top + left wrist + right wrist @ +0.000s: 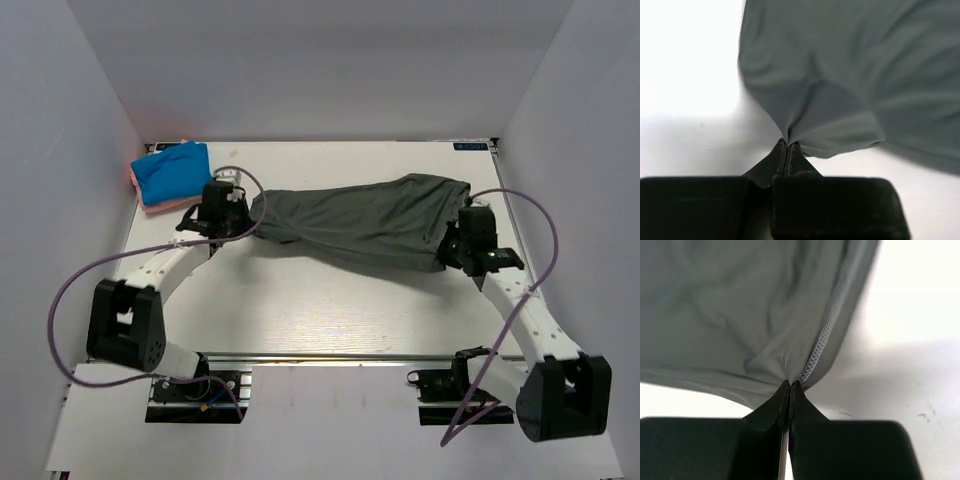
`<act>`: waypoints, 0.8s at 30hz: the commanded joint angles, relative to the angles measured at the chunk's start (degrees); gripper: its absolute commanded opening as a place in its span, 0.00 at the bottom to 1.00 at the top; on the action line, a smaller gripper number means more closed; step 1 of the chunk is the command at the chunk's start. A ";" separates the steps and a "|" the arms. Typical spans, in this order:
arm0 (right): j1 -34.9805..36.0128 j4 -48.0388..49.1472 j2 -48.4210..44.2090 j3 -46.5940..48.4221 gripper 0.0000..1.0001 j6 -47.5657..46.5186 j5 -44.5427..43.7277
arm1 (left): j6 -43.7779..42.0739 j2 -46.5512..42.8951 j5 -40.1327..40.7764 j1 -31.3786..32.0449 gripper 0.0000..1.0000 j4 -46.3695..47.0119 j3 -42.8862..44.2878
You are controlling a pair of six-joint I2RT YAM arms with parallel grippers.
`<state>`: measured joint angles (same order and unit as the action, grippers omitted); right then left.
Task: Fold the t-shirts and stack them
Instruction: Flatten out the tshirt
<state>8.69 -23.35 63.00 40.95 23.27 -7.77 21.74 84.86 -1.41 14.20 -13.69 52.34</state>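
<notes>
The dark grey-green t-shirt (365,222) hangs stretched across the middle of the table between both grippers. My left gripper (243,213) is shut on its left end; the left wrist view shows the cloth (850,75) pinched at the fingertips (780,150). My right gripper (455,242) is shut on its right end; the right wrist view shows the cloth (740,310) with a white-stitched hem pinched at the fingertips (796,390). A folded bright blue t-shirt (172,170) lies on a salmon-pink one (150,205) at the back left corner.
The white table (330,310) is walled by white panels at the back and both sides. Purple cables loop from both arms. The arm bases and a metal rail sit at the near edge.
</notes>
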 commanded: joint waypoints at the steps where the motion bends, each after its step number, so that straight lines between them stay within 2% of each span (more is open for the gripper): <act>1: -0.25 -2.04 -6.82 8.94 0.00 -2.43 1.70 | -0.91 -10.56 1.23 0.04 0.00 0.25 5.57; 5: -0.16 -2.75 -11.05 16.43 0.00 -4.28 0.65 | -2.22 -16.03 7.72 0.04 0.00 -5.09 12.51; 10: -0.16 -4.15 -14.66 25.40 0.00 -5.95 -5.75 | -3.72 -22.89 16.86 0.04 0.00 -7.22 19.99; 12: -0.16 -4.59 -15.27 30.05 0.00 -5.87 -7.17 | -4.86 -25.43 18.10 0.04 0.00 -8.45 23.58; 16: -0.34 -5.03 -16.77 37.69 0.00 -7.53 -4.98 | -7.22 -27.99 19.60 0.04 0.00 -9.85 30.27; 20: -0.16 -8.19 -17.38 45.70 0.00 -9.99 1.78 | -9.17 -30.00 20.31 0.04 0.00 -12.75 38.52; 24: -0.08 -10.92 -19.14 52.81 0.00 -9.12 5.29 | -11.01 -33.87 19.78 0.04 0.00 -13.28 41.88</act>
<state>8.80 -32.12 46.17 89.14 15.99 -3.88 13.89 54.72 14.44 14.74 -24.97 90.98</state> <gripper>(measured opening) 0.011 0.026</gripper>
